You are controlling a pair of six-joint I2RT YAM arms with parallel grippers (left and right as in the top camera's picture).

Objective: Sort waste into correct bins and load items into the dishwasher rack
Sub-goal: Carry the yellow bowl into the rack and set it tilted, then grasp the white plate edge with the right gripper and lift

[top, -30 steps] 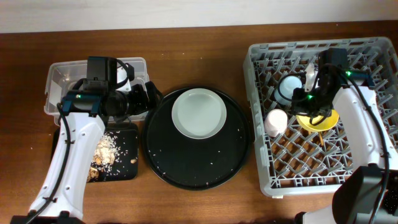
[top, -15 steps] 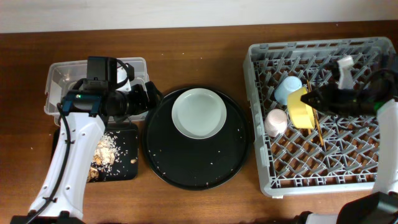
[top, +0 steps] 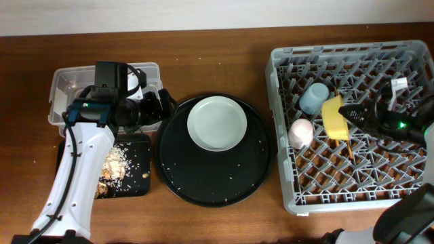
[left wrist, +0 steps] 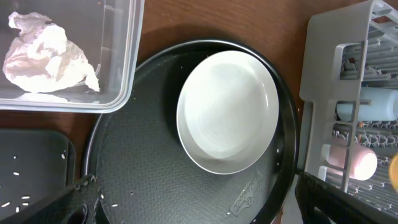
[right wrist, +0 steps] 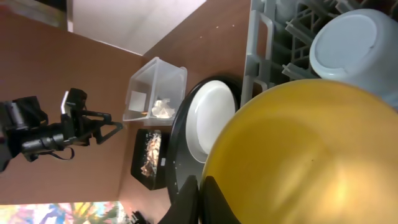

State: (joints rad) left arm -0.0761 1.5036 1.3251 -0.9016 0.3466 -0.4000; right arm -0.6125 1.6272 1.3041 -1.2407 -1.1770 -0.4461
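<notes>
The dishwasher rack (top: pixel 352 186) fills the right side of the table. Left of it sits the round black tray (top: pixel 203 183), speckled with crumbs, with the white plate (top: pixel 217 123) on its far half, not yet loaded. At the far left stands the clear box (top: pixel 68 85) with the crumpled tissue (left wrist: pixel 46 53) inside. Just nearer is the flat black tray (top: pixel 139 169), carrying the food scraps (top: pixel 115 159).

In the rack's far-left part the light blue cup (top: pixel 314 98) and the pink-white cup (top: pixel 301 133) lie close together. The small yellow bowl (top: pixel 333 118) stands on edge just right of them. The chopsticks (top: pixel 348 148) run near-to-far beside and partly under it.

The main risk is the bowl. On edge it has little to lean on, so if it is let go before its rim drops between two pegs, it could fall flat or roll against the cups. The chopsticks under it may also keep it from seating. The plate looks awkward too: it lies flat on a smooth tray, so it could slide instead of lifting.

The right gripper (top: pixel 347 112) reaches in from the right and meets the bowl's upper rim. In the right wrist view one finger (right wrist: pixel 217 202) lies on each side of the bowl's rim. I judge the jaws to be pinched narrowly on the rim. The left gripper (top: pixel 168 108) hangs over the tray's left edge beside the clear box, spread wide, holding and touching nothing.
</notes>
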